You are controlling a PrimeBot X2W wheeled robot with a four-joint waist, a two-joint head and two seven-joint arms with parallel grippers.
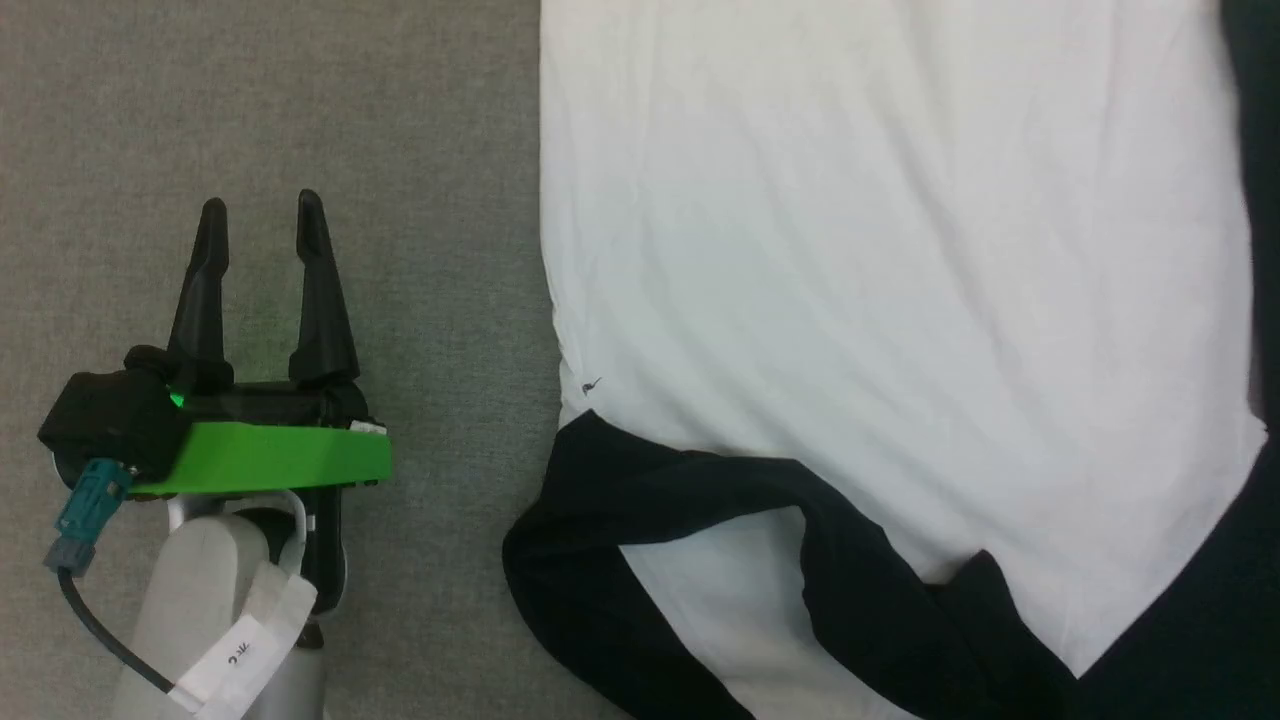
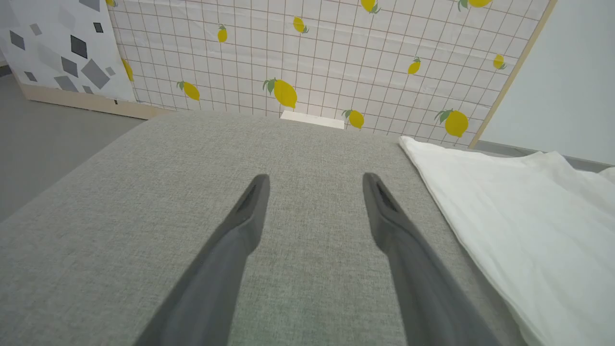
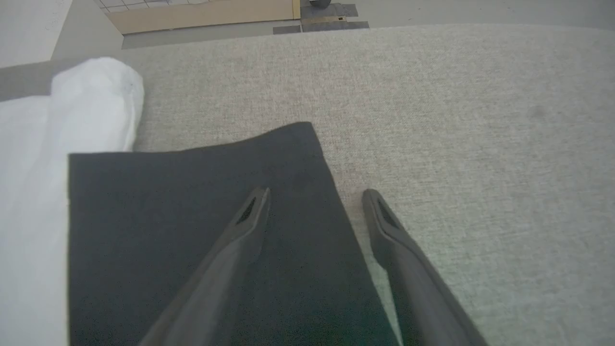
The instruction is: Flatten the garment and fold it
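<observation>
The left gripper (image 1: 260,212) has its two dark fingers spread wide with nothing between them, over the bare grey fabric surface (image 1: 250,90), just beside the garment (image 1: 880,250) and not touching it. The right gripper (image 3: 315,192) gapes as wide and is empty too, one finger above a flat black sleeve (image 3: 192,216), the other past its edge. The garment's white body lies spread out, black cloth crumpled across its near end
</observation>
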